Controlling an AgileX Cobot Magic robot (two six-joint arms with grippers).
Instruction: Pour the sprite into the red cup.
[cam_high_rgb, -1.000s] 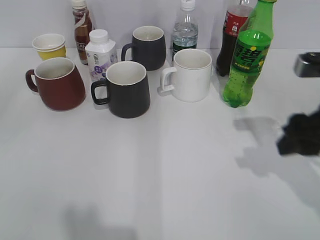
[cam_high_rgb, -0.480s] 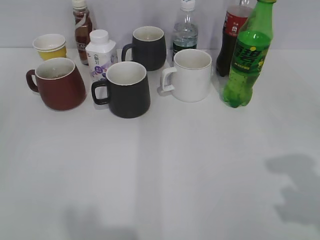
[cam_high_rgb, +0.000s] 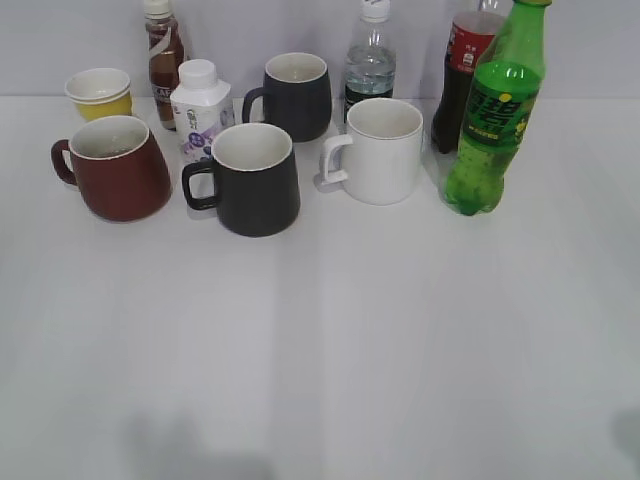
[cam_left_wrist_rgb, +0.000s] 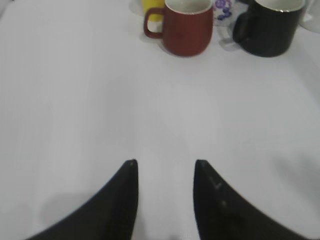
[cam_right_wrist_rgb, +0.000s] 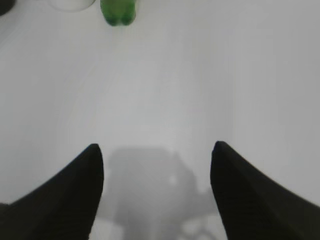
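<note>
While parted, right hand empty, sprite well ahead, untouched

Left gripper w/ dark fingers parted, narrow gap, nothing between, hovering over table, right gripper w/ fingers spread wider, also bare, neither arm visible in exterior view

Open table before crowded mugs
</note>
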